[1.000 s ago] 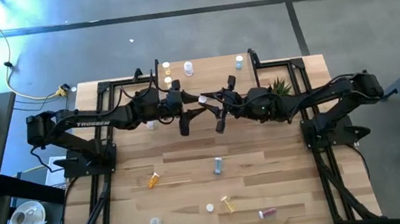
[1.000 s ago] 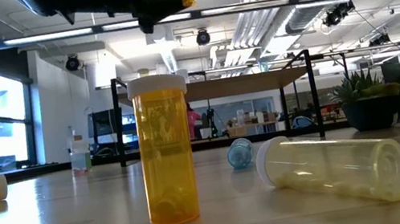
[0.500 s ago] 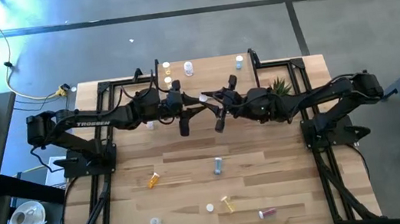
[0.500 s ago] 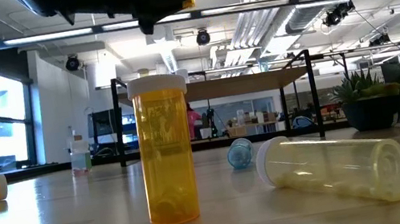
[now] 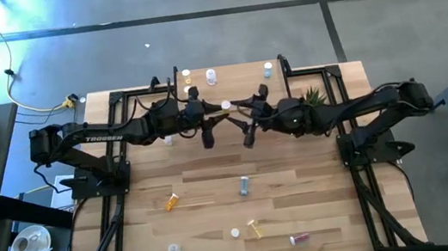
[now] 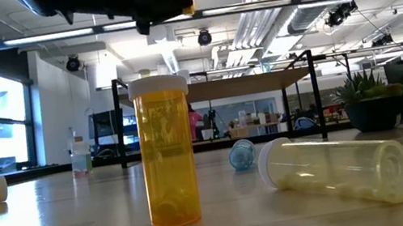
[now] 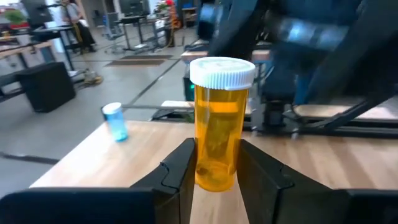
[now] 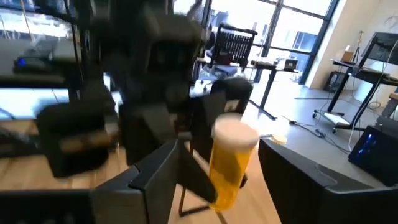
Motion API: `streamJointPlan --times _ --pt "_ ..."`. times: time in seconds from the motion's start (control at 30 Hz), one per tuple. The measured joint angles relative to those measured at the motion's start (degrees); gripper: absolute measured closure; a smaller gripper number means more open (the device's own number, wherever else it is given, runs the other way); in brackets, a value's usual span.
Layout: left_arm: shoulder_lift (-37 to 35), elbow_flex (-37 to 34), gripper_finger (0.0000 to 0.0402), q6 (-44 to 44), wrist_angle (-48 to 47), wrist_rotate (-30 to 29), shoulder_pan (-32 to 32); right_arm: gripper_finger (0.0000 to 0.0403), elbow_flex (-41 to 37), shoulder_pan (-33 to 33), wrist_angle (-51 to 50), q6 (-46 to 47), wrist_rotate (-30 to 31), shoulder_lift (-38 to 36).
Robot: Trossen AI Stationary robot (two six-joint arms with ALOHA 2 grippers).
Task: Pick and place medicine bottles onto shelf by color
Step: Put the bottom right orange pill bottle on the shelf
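Observation:
An orange medicine bottle (image 7: 217,124) with a white cap (image 5: 226,105) stands upright in the air over the table's far middle, in front of the shelf (image 5: 235,79). My left gripper (image 7: 217,180) is shut on it. My right gripper (image 8: 224,180) faces it from the other side and is open, with one finger on either side of the same bottle (image 8: 230,165) and a gap showing on both sides. Four bottles (image 5: 212,77) stand on the shelf top, one of them blue-grey (image 7: 115,121). My left gripper pinches the lower part of the bottle's body (image 7: 214,171) between its two fingers. The fingers (image 7: 180,171) come about level from the table's left. The bottle stands upright with its cap up, lifted clear of the table and the shelf.
Loose bottles are on the near half of the table: orange (image 5: 171,202), blue-grey (image 5: 244,185), yellow (image 5: 255,228), clear (image 5: 173,249) and red (image 5: 299,238). A small green plant (image 5: 314,95) stands right of the shelf, under my right arm.
My left gripper has closed on the orange bottle. My right gripper's fingers have spread away from it. Both arms stay where they were, and the bottle stays upright in the air.

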Motion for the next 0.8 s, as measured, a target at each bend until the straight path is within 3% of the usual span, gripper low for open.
streamJointPlan --times 0.2,0.33,0.57,0.8 --pt "0.02 0.00 0.0309 1.20 -2.71 -3.30 0.00 0.0186 0.14 -0.47 -0.94 -0.27 -0.38 -4.37" --pt "0.02 0.00 0.0309 1.24 -3.94 -3.41 -0.02 0.0186 4.10 -2.45 -7.16 0.00 -1.89 -5.31" --pt "0.02 0.00 0.0310 1.23 -7.09 -3.34 -0.02 0.0185 10.93 -6.39 -20.55 2.82 -9.67 -3.85" --pt "0.04 0.00 0.0310 1.65 -8.63 -3.14 -0.03 0.0185 10.97 -8.26 -21.66 5.20 -16.87 -1.97"
